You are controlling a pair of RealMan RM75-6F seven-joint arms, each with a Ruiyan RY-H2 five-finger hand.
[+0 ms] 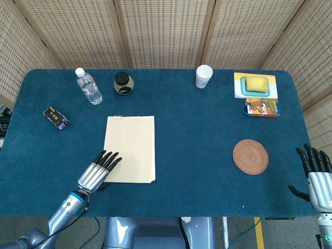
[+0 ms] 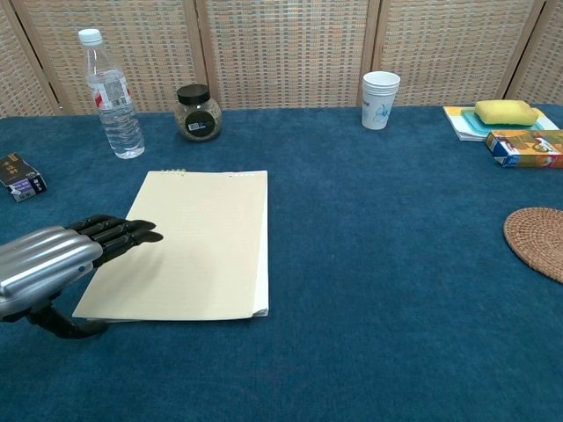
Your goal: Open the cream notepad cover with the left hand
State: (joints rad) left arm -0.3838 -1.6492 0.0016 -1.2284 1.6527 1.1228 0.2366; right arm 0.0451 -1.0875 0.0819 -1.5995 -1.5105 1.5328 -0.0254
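The cream notepad [image 1: 130, 148] [image 2: 189, 245] lies flat and closed on the blue table, left of the middle. My left hand [image 1: 97, 172] [image 2: 62, 262] hovers at its near left corner, palm down, its black fingers [image 2: 119, 233] stretched out flat over the pad's left edge and holding nothing. I cannot tell whether they touch the cover. The thumb hangs below the hand near the pad's front left corner. My right hand [image 1: 316, 174] stands open at the table's near right edge, far from the pad; the chest view does not show it.
Along the back stand a water bottle [image 1: 88, 86], a dark-lidded jar [image 1: 123, 83] and a paper cup [image 1: 204, 76]. A small dark box [image 1: 55, 117] lies at far left. A woven coaster [image 1: 250, 156], a colourful carton [image 1: 262, 107] and a yellow sponge on a tray [image 1: 255, 84] sit on the right.
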